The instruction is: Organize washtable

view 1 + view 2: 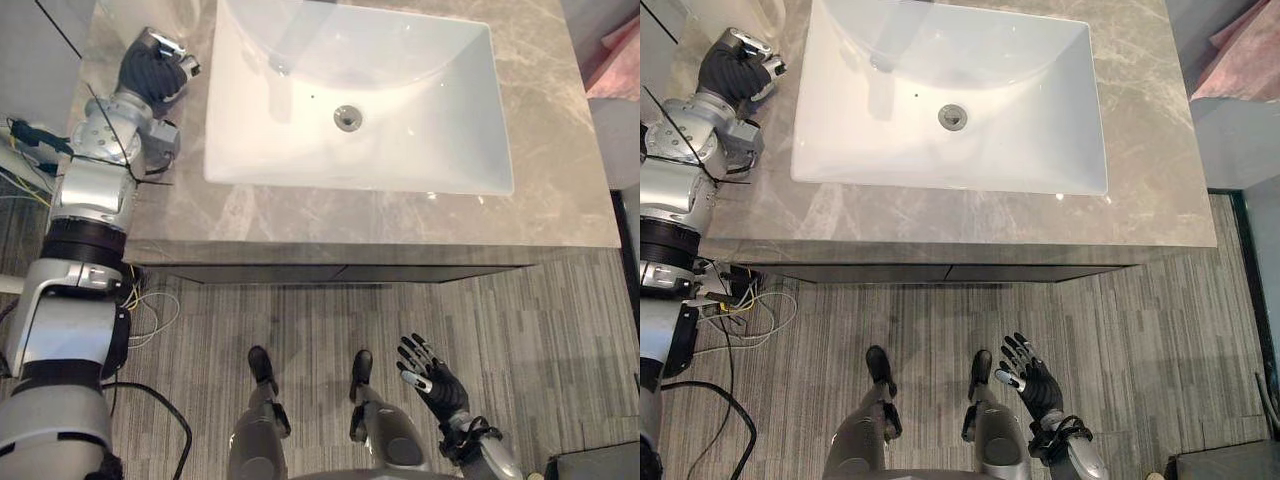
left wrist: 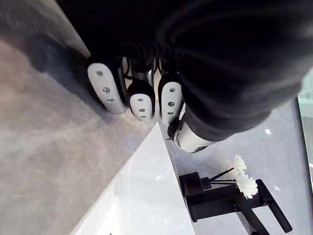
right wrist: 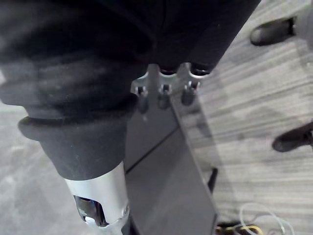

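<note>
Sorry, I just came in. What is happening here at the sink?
A humanoid robot stands in front of a grey stone counter with a white sink. Its left robot hand is over the counter's far left corner, beside the sink; whether it holds anything cannot be seen. A black faucet and white flowers are behind the sink. The right robot hand hangs low over the floor, open and empty.

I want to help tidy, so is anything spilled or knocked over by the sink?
Nothing stands out. The white sink is empty, the grey counter shows no spills, and the black vase of white flowers sits beside the black tap.
</note>
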{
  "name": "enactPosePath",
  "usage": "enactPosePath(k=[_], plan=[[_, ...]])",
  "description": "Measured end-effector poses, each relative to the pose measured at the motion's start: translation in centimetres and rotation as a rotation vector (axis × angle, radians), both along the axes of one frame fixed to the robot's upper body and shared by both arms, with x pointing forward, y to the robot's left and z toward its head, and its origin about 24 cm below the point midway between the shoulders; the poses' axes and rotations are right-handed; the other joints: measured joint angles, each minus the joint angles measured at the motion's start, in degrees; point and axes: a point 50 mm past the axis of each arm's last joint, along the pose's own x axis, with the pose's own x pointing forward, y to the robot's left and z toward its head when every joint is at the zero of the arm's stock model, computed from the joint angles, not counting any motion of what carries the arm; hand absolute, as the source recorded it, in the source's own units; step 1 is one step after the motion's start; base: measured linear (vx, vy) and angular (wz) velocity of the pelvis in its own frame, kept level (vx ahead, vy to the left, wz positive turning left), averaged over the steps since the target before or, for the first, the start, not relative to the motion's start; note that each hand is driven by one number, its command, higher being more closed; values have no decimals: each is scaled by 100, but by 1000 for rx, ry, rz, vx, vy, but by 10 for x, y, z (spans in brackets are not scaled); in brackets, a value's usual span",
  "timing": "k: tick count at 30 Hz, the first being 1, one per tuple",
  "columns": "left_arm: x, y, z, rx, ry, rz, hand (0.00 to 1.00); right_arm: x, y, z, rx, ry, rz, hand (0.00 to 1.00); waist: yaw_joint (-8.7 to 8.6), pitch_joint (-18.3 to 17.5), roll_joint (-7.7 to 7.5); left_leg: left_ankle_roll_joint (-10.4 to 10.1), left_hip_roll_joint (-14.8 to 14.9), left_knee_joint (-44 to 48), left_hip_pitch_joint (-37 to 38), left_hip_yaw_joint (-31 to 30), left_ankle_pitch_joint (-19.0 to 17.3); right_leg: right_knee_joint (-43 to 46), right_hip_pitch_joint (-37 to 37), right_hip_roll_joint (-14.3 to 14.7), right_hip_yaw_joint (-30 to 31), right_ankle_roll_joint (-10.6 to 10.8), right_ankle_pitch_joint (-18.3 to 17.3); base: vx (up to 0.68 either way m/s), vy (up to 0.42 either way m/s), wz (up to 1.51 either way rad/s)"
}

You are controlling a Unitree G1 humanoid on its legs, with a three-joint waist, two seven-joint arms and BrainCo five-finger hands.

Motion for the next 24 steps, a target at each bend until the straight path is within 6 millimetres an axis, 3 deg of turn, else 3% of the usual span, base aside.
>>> enactPosePath(k=[4, 8, 17, 20, 24], plan=[[-1, 0, 25, 7, -47, 14, 100, 1, 0, 1, -2, -13, -4, 0, -6, 101, -28, 3, 23, 61, -157, 17, 1, 25, -161, 9, 31, -42, 32, -7, 4, -4], [-3, 2, 35, -2, -75, 32, 100, 1, -1, 2, -3, -22, -7, 0, -36, 174, -47, 10, 57, 163, -246, 19, -29, 25, -203, 27, 41, -55, 45, 1, 2, -1], [-2, -6, 33, 34, -68, 13, 100, 3, 1, 5, 0, -39, 3, 0, -24, 176, -45, 24, 73, 222, -265, 3, -53, 25, -186, 34, 29, -59, 47, 0, 0, 0], [-7, -21, 19, 78, -75, -55, 100, 10, 9, 8, 12, -64, 34, 0, -22, 176, -45, 25, 69, 221, -219, 1, -52, 23, -136, 31, 21, -58, 47, 0, 0, 0], [-23, -45, -23, 109, -42, -196, 100, 19, 9, 13, 10, -96, 37, 0, 10, 167, -26, 21, 47, 165, -4, -15, -57, -67, 107, 31, -19, -56, 44, 18, 0, 3]])
